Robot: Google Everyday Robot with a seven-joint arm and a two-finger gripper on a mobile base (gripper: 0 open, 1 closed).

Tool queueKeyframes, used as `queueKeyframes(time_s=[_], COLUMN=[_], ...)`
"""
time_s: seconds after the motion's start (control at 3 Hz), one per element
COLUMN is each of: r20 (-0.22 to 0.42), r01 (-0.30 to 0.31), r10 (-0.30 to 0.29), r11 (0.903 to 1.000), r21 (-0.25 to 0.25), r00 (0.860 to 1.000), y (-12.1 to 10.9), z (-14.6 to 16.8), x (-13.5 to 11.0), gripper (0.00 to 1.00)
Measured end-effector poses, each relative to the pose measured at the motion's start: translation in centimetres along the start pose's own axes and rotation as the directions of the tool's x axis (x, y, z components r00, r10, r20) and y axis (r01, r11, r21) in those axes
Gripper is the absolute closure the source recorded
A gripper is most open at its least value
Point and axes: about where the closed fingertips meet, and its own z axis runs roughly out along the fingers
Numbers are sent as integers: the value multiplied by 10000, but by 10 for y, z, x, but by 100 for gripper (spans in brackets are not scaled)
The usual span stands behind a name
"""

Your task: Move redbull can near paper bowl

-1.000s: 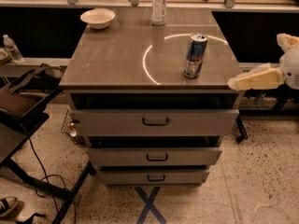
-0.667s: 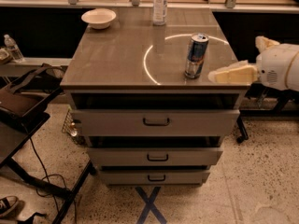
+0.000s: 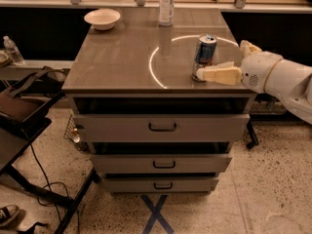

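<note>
The arm (image 3: 292, 84) extends from the right edge of the view, its white, rounded forearm sloping up and leftward to a bulbous wrist (image 3: 256, 69). The gripper (image 3: 222, 59) sits right of centre at mid-height, pointing left and held roughly level. Its cream fingers (image 3: 219, 75) are spread apart: the near one stretches long and flat to the left, the far one shows only as a short stub above the wrist
</note>
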Motion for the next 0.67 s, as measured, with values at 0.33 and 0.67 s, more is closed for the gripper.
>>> queueKeyframes(time_s=[0.33,0.67], r20=[1106,1546], r01=[183,235], r10=[-115,-101], r11=[9980,9961], r21=[-602,-853], r00=[9938,9879], y=[5,7], z=[30,47], x=[-4,-7], gripper=[3,26])
